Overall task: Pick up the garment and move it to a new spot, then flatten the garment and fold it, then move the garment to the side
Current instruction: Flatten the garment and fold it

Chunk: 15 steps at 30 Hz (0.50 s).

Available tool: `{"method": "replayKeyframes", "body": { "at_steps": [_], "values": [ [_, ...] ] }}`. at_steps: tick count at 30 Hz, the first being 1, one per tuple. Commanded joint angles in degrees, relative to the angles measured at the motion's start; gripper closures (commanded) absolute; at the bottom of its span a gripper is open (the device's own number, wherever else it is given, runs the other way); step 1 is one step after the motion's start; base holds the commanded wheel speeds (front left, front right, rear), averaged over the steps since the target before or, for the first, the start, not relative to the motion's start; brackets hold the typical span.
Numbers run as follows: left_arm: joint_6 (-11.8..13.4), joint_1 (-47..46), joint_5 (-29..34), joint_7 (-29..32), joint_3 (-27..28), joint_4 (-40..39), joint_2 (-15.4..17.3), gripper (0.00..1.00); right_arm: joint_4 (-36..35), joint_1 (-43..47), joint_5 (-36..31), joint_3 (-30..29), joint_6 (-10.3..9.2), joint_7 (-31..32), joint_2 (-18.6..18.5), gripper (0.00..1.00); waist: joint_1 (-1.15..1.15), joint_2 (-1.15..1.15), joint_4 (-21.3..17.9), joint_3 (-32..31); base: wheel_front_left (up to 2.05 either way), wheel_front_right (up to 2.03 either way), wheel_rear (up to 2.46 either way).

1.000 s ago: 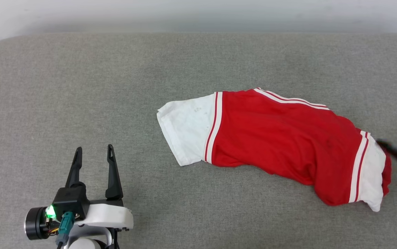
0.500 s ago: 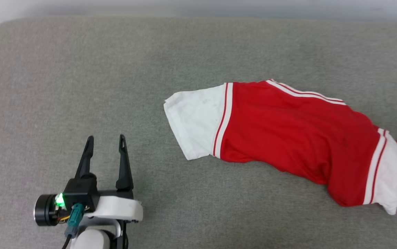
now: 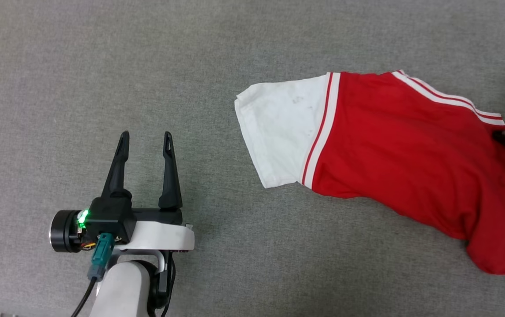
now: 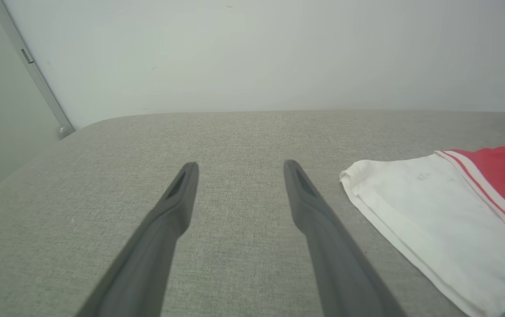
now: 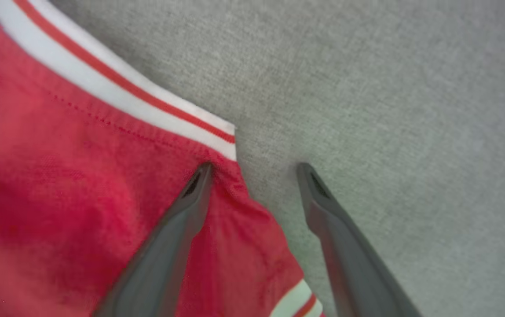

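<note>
While our right gripper (image 5: 254, 167) hangs wide open and empty, straddling the edge of the red T-shirt (image 3: 411, 145), likely for a pinch, our left gripper (image 3: 145, 134) sits open, empty, T-shirt off to its right.

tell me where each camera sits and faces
Head view: on the head, looking down at the grey cushion and garment; open left gripper lower left.
Left wrist view: low, facing along its fingers toward a wall.
Right wrist view: close above the garment's edge, open right gripper straddling it.
Shared: head and left wrist views show the white sleeve.
</note>
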Motion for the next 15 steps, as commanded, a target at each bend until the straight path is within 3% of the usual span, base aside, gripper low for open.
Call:
{"method": "replayKeyframes", "body": {
  "at_steps": [1, 4, 5, 6, 15],
  "values": [
    [0.36, -0.58, 0.57, -0.14, -0.13, -0.20, -0.08, 0.00, 1.32, 1.66, 0.43, 1.43, 0.00, -0.17, 1.23, 0.00, -0.01, 0.00, 0.88, 1.06, 0.00, 0.00, 0.00],
    [0.52, -0.83, 0.52, -0.14, -0.05, -0.15, -0.10, 0.00, 2.80, 3.25, 1.91, 4.16, 0.01, -0.97, 2.19, 0.00, -0.01, 0.00, 0.68, 1.04, 0.00, 0.00, 0.00],
    [0.55, -0.72, 0.48, -0.14, 0.12, -0.05, -0.10, 0.00, 2.55, 3.10, 2.26, 4.73, 0.02, -1.87, 2.04, 0.64, -0.01, 0.00, 0.46, 0.78, 0.00, 0.00, 0.00],
    [0.51, -0.59, 0.44, -0.14, 0.24, 0.07, -0.12, 0.00, 2.11, 2.45, 2.71, 4.80, 0.07, -3.03, 1.68, 1.00, -0.01, 0.00, 0.24, 0.48, 0.00, 0.00, 0.00],
    [0.28, 1.26, 0.06, -0.14, 0.59, 0.35, -0.13, 0.00, -7.30, -7.96, 5.82, 5.82, -0.02, -9.10, -6.28, 1.00, -0.01, 0.00, -1.20, -3.16, 0.00, 0.00, 0.00]
  ]
}}
